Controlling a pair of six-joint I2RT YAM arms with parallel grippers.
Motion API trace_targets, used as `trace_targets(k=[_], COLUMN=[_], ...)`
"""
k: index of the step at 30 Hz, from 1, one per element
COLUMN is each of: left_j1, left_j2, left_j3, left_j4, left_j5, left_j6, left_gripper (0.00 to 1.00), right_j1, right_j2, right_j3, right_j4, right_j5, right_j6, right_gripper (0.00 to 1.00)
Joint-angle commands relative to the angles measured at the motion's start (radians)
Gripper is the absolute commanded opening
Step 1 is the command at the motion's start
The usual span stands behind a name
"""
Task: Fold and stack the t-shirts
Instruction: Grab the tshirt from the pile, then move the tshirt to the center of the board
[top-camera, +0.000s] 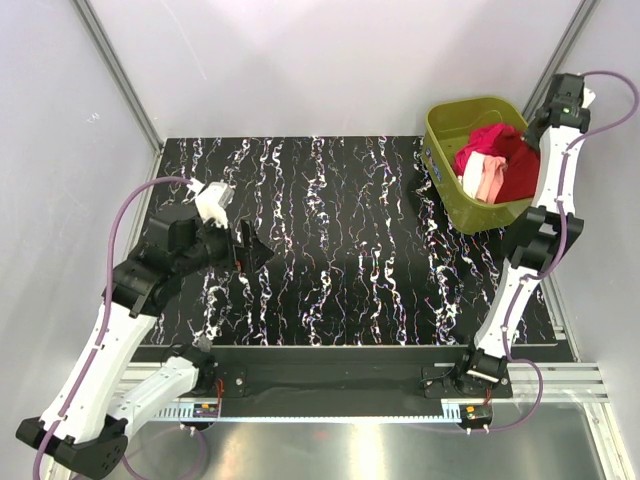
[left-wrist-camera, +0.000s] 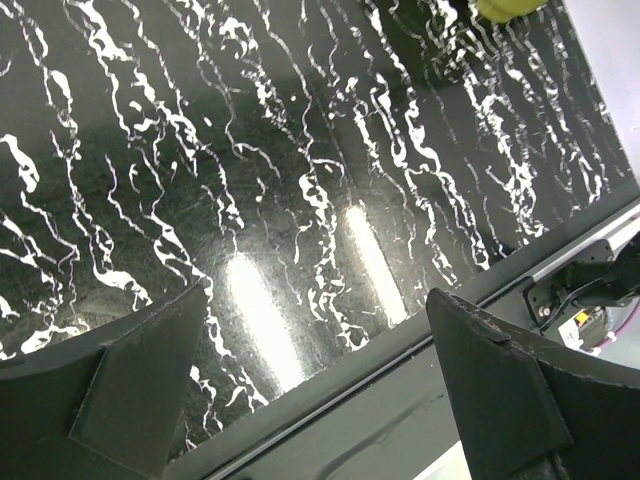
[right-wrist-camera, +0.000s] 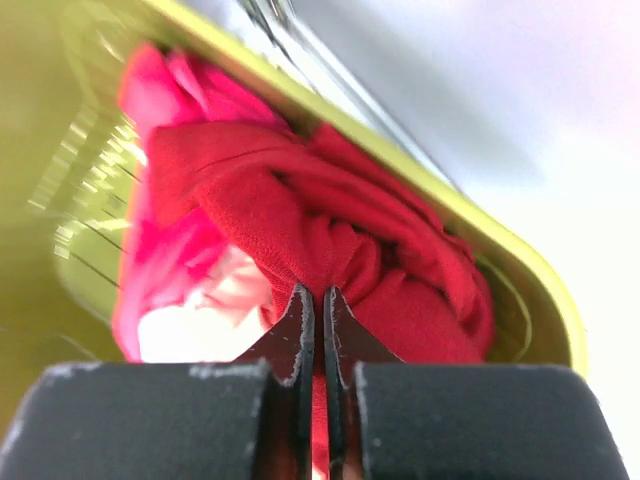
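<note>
step: draw one shirt out | my right claw (right-wrist-camera: 318, 300) pressed together, pinching a fold of the soft deep red cloth t-shirt (right-wrist-camera: 330, 210) inside the olive-green plastic tub (right-wrist-camera: 520, 290) | my left claw (left-wrist-camera: 315, 295) spread, empty, over the black marbled table (left-wrist-camera: 300, 150) | advice: lift straight and slow, clear the rim, do not drag the magenta-pink cloth shirt (right-wrist-camera: 160, 260) along

The table (top-camera: 330, 250) is glossy black with white veining; the tub (top-camera: 447, 190) is shiny olive plastic; the t-shirts (right-wrist-camera: 350, 220) are soft matt cloth.
</note>
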Motion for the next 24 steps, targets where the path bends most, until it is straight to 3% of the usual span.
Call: trace_targets(k=[1,8,13,19,20,24], left_j1=[0.0,0.0,0.0,0.0,0.0,0.0], left_j2=[0.006,0.003,-0.012,-0.024,-0.026,-0.044], left_j3=[0.052,0.062,0.054,0.074,0.08,0.108], left_j4=[0.033,0.056,0.078,0.09,0.076,0.047], left_j5=[0.039,0.056,0.048,0.037,0.034,-0.036], left_j6=[0.014,-0.008,-0.047,-0.083,-0.083,-0.084], left_gripper=[0.99,0.98,0.95,0.94,0.94,0.93], right_j1=[-0.001,0.0,0.043,0.305,0.315,0.413], right_j2=[-0.126,-0.368,-0.509,-0.64,-0.661,-0.775], right_j3=[0.121,0.112,0.1,0.062,0.04,-0.194], right_j4=[0.111,0.272,0.392,0.424,0.429,0.554], right_j5=[0.033,-0.063,-0.333,-0.363,-0.372,-0.646], right_j6=[0.046,0.118,0.212,0.126,0.15,0.426], right_gripper=[0.0,0.0,0.0,0.0,0.0,0.0])
